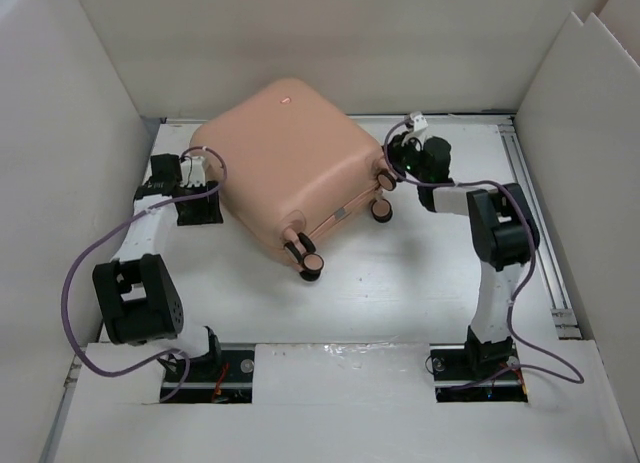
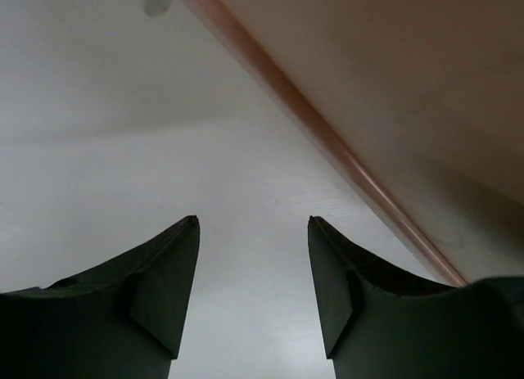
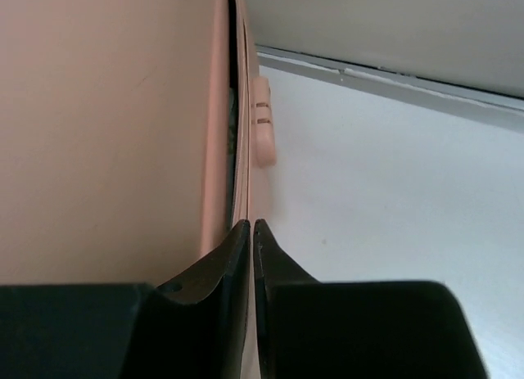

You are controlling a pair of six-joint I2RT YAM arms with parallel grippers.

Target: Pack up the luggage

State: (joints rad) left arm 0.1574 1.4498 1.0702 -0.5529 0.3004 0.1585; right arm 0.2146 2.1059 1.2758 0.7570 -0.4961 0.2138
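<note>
The luggage (image 1: 285, 163) is a salmon-pink hard-shell suitcase lying flat and turned at an angle at the back of the table, its caster wheels (image 1: 381, 211) facing the near right. My left gripper (image 1: 203, 181) is low at the case's left side, open and empty (image 2: 254, 223), with the shell's edge (image 2: 393, 84) just to its right. My right gripper (image 1: 392, 169) is at the case's right side by a wheel. Its jaws stand almost together (image 3: 251, 225), with the tips at the seam between the shells (image 3: 237, 109). I cannot tell whether the rim is pinched.
White boards wall the table (image 1: 400, 283) on the left, back and right. A metal rail (image 1: 535, 223) runs along the right edge. A pink tab (image 3: 261, 121) sticks out of the case's side beyond my right fingertips. Purple cables loop round both arms.
</note>
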